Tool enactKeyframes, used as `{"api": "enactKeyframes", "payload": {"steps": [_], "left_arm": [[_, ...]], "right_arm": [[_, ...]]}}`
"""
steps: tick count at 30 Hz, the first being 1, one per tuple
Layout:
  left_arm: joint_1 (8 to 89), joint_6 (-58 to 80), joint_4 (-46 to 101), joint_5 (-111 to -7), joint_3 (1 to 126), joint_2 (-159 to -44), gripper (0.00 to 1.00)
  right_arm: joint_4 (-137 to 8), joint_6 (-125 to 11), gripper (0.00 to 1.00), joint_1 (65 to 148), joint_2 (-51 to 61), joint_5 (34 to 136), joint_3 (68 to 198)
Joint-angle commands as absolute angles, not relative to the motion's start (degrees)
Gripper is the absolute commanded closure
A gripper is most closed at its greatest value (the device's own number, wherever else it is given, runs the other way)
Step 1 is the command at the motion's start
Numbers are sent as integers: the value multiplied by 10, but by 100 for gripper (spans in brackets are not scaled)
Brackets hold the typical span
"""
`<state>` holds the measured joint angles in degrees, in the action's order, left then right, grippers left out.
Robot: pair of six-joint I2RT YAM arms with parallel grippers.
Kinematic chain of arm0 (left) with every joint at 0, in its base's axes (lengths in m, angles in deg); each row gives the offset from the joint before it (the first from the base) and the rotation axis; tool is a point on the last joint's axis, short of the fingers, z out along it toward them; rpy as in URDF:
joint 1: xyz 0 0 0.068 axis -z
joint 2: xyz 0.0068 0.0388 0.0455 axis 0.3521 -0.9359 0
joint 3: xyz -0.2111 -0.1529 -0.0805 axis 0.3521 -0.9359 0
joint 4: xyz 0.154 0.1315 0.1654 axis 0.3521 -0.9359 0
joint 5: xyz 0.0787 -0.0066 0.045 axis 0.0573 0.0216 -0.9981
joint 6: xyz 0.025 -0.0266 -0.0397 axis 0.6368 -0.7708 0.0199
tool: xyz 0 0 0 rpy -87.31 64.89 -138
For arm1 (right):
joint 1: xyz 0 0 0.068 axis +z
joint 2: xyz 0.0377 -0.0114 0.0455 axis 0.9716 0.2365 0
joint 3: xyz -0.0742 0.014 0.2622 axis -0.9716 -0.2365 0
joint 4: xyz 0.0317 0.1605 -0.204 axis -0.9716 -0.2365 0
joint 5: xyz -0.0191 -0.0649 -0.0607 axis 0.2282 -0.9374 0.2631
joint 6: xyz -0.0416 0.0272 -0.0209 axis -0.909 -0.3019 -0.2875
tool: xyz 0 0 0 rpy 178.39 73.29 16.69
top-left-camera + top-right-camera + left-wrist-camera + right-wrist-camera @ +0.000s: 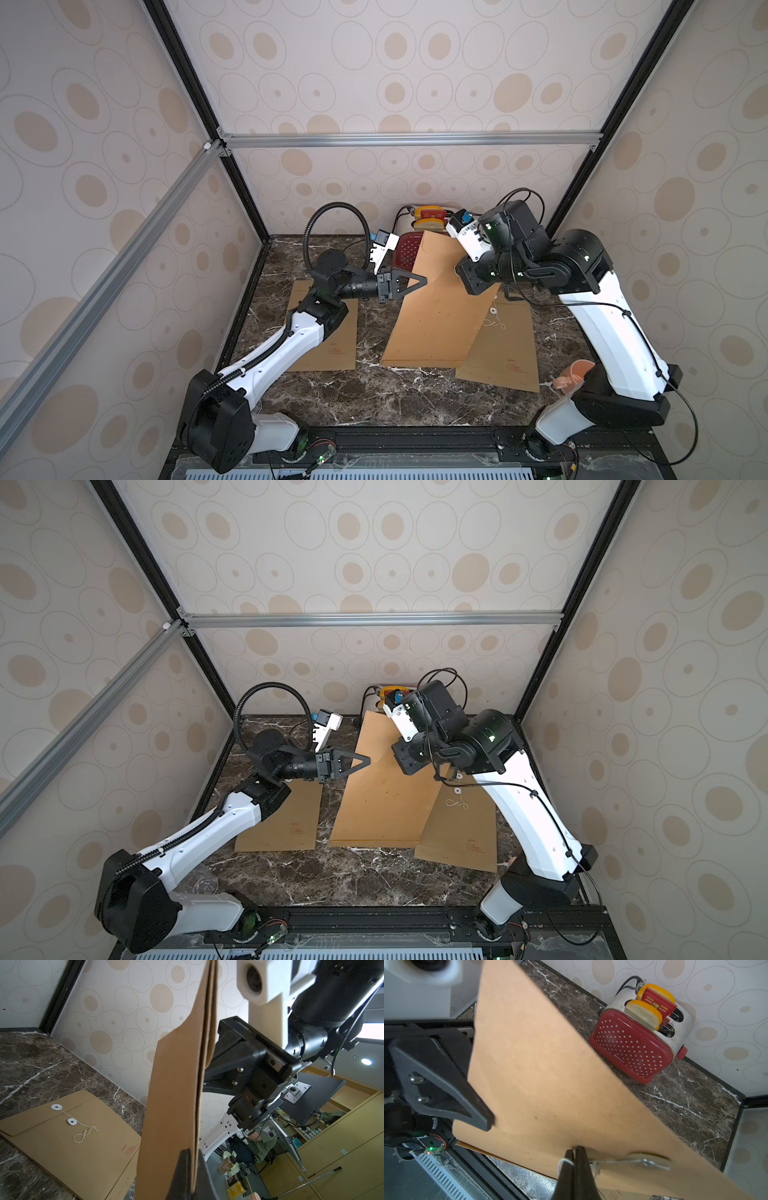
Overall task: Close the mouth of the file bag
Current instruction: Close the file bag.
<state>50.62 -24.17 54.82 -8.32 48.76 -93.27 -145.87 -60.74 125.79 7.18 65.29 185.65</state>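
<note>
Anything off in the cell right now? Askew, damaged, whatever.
Middle file bag is tilted up, pinched by the left gripper, right gripper on its string. It overlaps the right bag, which lies skewed on the table. No tears or spills visible.

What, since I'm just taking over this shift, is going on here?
Two robot arms hold one brown envelope tilted up from the table. The left pincer is shut on one side edge; the right pincer is shut on the string, beside the round clasp. Two more envelopes lie flat on either side.
</note>
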Motion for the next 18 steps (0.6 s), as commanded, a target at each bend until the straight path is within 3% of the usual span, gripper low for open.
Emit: {"api": "enactKeyframes", "payload": {"steps": [1, 11, 18], "left_arm": [[510, -208, 535, -81, 513, -912, 100], [511, -195, 519, -86, 514, -905, 100], [518, -192, 514, -82, 516, -905, 100]], "right_arm": [[-1503, -590, 100, 1261, 70, 630, 1872], [-1459, -552, 100, 1260, 1, 624, 1786], [-1508, -563, 100, 1260, 62, 597, 1887]]}}
